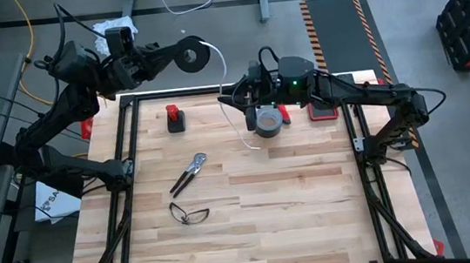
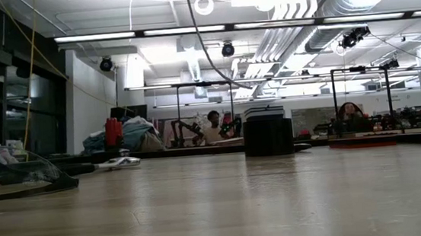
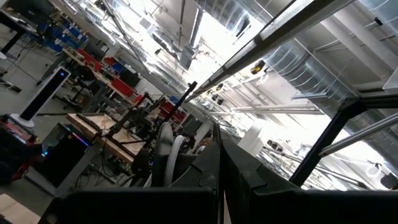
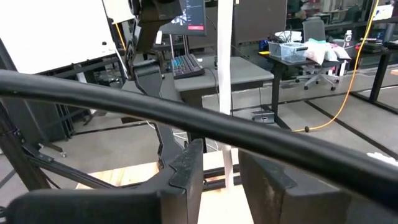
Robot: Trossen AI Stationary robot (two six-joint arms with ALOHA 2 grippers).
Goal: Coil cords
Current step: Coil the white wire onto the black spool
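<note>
Winding looks to be the step in hand: nearest the table's middle, the cord's (image 1: pixel 246 130) loose white tail hangs beside the grey tape roll (image 1: pixel 267 122); just above it the right gripper (image 1: pixel 230 100) is part open around the strand, which runs between its fingers (image 4: pixel 186 165) in the right wrist view. Farther off, past the table's far-left edge, the left gripper (image 1: pixel 173 59) is pressed together holding the spool (image 1: pixel 191 55) aloft; next, I judge, the right must carry the cord around that spool, keeping it taut.
</note>
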